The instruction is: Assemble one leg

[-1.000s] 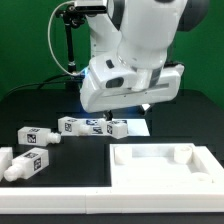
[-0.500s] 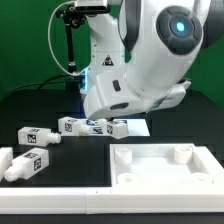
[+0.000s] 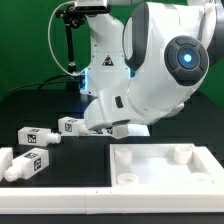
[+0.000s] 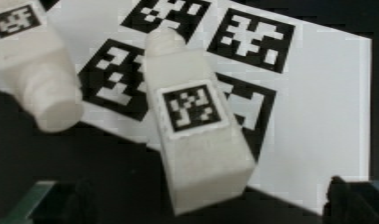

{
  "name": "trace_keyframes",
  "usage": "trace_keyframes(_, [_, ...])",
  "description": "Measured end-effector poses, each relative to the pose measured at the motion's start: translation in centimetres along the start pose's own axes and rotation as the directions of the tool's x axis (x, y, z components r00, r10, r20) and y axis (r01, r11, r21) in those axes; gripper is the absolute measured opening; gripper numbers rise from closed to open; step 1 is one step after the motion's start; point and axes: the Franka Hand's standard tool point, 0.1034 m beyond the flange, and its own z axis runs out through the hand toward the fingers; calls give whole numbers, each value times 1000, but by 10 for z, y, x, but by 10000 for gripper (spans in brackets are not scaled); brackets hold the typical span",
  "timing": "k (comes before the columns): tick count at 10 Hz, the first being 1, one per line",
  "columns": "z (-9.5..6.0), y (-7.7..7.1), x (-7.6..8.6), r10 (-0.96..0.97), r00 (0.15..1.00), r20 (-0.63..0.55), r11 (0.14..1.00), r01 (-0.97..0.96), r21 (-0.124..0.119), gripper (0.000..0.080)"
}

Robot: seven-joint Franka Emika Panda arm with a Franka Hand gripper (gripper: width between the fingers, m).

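Four white legs with marker tags lie on the black table. Two lie at the exterior view's left (image 3: 35, 137) (image 3: 20, 163). One (image 3: 70, 125) lies by the arm, and one (image 3: 121, 130) lies partly under it. In the wrist view that last leg (image 4: 195, 125) lies across the marker board (image 4: 257, 45), with another leg (image 4: 35, 70) beside it. My gripper (image 4: 198, 205) is open just above the leg. Its dark fingertips (image 4: 40, 205) stand wide on either side of the leg's thick end without touching it. In the exterior view the arm hides the gripper.
The large white square panel (image 3: 165, 165) with raised rim and corner sockets lies at the exterior view's front right. A black stand (image 3: 68, 45) rises at the back left. A white strip (image 3: 60, 188) runs along the table's front edge.
The arm has turned and come down over the legs on the marker board, and its bulk now hides more of them. The legs and the panel have not moved.
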Motion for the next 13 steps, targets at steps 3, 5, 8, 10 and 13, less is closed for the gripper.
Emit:
trace_keyframes(3, [42, -8, -7, -13, 1000, 12, 1000, 13, 1, 649])
trace_keyframes(5, [43, -8, -7, -13, 1000, 13, 1000, 13, 2, 528])
trace_keyframes(8, [44, -8, -7, -13, 1000, 14, 1000, 13, 3, 282])
trace_keyframes(10, [33, -13, -8, -8, 1000, 10, 1000, 8, 20, 283])
trace_keyframes(13, [-67, -11, -2, 5, 990, -137, 997, 6, 78, 283])
